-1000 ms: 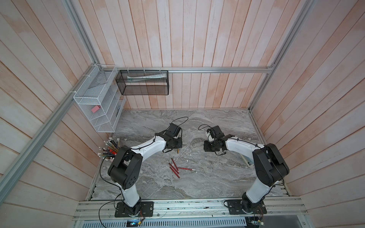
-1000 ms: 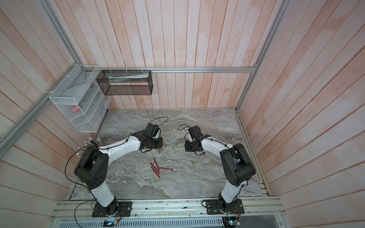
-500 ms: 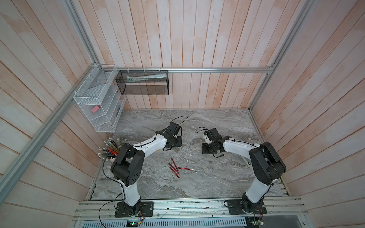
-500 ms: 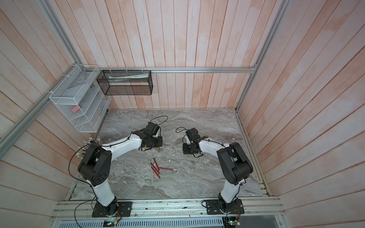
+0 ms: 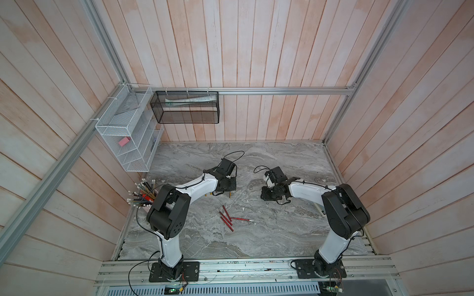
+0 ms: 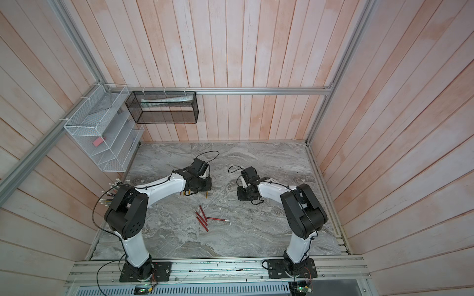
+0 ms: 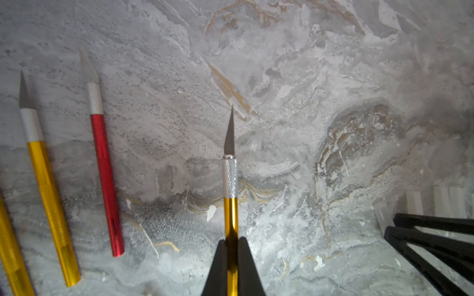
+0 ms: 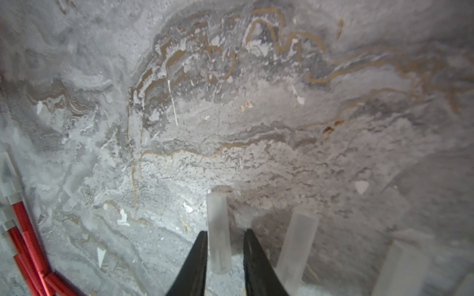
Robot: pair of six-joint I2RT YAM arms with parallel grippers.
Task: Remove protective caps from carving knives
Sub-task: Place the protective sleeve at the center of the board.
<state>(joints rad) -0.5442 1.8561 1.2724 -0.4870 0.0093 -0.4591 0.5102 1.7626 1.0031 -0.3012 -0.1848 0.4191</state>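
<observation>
Straddling a cap [image 8: 217, 225], the right claw [image 8: 225, 231] is released; the left claw [image 7: 232, 239] clenches a yellow knife [image 7: 230, 202].

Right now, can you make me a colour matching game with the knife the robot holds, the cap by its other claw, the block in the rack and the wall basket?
1 knife in the left gripper
2 cap between the open jaws of the right gripper
3 block in the white rack
4 basket on the back wall

A black
B yellow
C clear whitish
D pink

Pairs: 1-B, 2-C, 3-D, 4-A
</observation>
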